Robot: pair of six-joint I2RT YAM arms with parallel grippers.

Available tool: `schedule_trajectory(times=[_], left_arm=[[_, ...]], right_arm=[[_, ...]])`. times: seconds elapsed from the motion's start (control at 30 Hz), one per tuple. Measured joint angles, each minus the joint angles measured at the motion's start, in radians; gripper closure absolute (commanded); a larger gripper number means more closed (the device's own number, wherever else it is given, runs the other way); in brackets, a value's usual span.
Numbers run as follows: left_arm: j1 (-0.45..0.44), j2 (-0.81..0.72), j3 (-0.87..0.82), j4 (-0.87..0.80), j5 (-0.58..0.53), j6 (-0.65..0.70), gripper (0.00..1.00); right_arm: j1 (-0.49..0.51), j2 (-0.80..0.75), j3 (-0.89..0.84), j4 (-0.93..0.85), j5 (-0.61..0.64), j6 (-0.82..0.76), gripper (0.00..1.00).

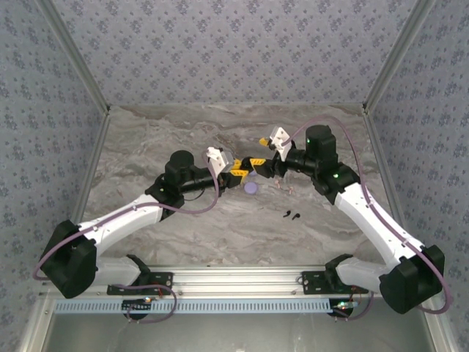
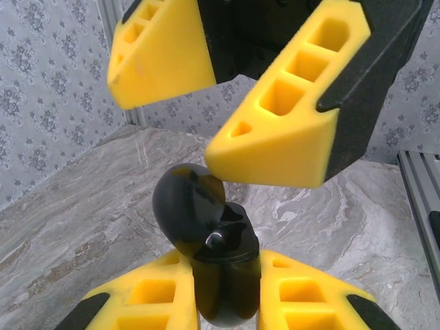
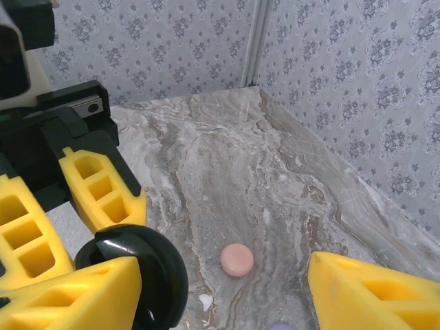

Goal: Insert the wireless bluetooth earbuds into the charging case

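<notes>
The left hand point(image 1: 236, 171) grips the black charging case point(image 2: 221, 278), lid open, above mid-bench. The right hand point(image 1: 258, 166) faces it from 3 o'clock, jaws spread and holding nothing. Two black earbuds point(image 1: 293, 215) lie on the bench point(image 1: 220, 227) toward 4 o'clock, well apart from the case.

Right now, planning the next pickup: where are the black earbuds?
In the top view, the black earbuds lie on the table right of centre, between the purple disc and right arm.

Black earbuds point(image 1: 294, 215) lie near a purple disc point(image 1: 251, 188).
</notes>
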Motion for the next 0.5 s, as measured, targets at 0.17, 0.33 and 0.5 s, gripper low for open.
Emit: schedule_trajectory(times=[0.17,0.33,0.5], left_arm=[[-0.001,0.000,0.000,-0.014,0.000,0.008,1.00],[-0.004,0.000,0.000,-0.012,0.002,0.018,1.00],[-0.006,0.000,0.000,-0.009,0.003,0.023,1.00]], right_arm=[[0.000,0.015,0.006,0.000,0.000,0.000,0.32],[0.000,0.028,0.021,-0.007,0.001,0.000,0.32],[0.000,0.037,0.030,-0.031,0.000,0.000,0.31]])
